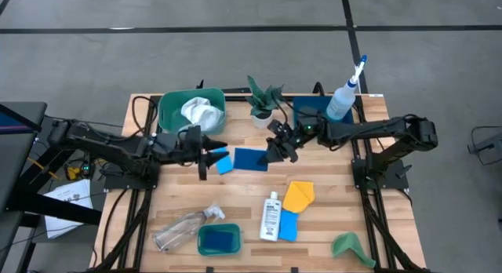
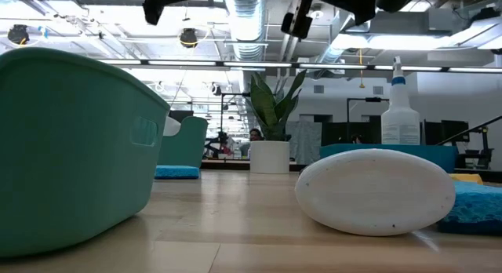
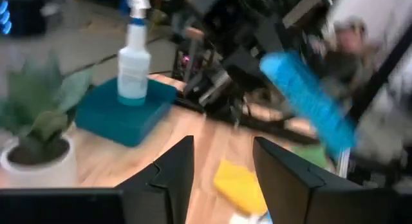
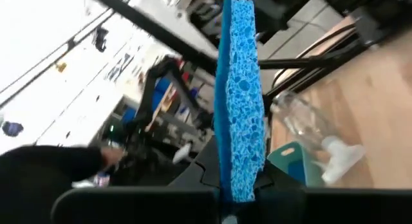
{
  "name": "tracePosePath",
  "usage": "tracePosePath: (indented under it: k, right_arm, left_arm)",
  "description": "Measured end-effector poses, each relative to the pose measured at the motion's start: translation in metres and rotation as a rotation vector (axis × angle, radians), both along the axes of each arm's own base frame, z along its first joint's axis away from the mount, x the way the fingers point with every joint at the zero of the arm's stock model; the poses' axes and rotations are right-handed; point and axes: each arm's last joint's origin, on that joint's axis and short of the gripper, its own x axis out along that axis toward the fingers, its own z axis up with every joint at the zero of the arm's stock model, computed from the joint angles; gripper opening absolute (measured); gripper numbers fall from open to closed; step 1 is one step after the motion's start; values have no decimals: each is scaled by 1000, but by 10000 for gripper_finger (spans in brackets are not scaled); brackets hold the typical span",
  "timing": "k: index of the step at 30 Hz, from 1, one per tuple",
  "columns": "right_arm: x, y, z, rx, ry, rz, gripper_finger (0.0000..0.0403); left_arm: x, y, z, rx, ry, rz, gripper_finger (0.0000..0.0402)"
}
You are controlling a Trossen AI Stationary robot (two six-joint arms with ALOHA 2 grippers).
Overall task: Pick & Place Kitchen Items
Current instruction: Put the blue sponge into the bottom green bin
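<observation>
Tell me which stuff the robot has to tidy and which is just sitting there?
To move: blue sponge clamped in the right gripper mid-table, left gripper open beside it; another blue sponge; white spray bottle; clear spray bottle; small white bottle; yellow cloth; green cloth; white cloth.
Just there: potted plant; green tubs; dark blue tray.

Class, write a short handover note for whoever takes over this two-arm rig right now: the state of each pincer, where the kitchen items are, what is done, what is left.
Right pincer: shut on a blue sponge, held above mid-table.
Left pincer: open, empty, facing it.
Done: white cloth in the far green tub; white spray bottle on the blue tray.
Left on the table: clear spray bottle, small white bottle, yellow cloth, green cloth, second sponge.
</observation>
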Motion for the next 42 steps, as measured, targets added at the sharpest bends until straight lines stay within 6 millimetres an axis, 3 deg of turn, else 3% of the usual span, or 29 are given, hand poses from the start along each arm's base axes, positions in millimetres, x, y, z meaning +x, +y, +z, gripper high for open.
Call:
tracePosePath:
  k: [7,15,26,31,39,42]
  right_arm:
    - [0,-6,-7,-2,76,-89,1]
    - [-1,-6,-15,-45,132,-103,1]
    - [-1,-6,-15,-47,132,-105,0]
    - [-1,-6,-15,-47,137,-105,0]
    - [-1,-6,-16,-79,126,-99,8]
    - [-1,-6,-16,-85,122,-99,34]
  left_arm:
    - [3,1,-8,-575,-82,90,174]
    - [10,-9,-9,-646,-100,24,201]
    - [39,-13,-23,-657,-145,-2,235]
    - [43,-14,-26,-657,-130,-18,187]
    - [43,-15,-27,-637,-123,-29,19]
    - [43,-15,-27,-637,-121,-31,14]
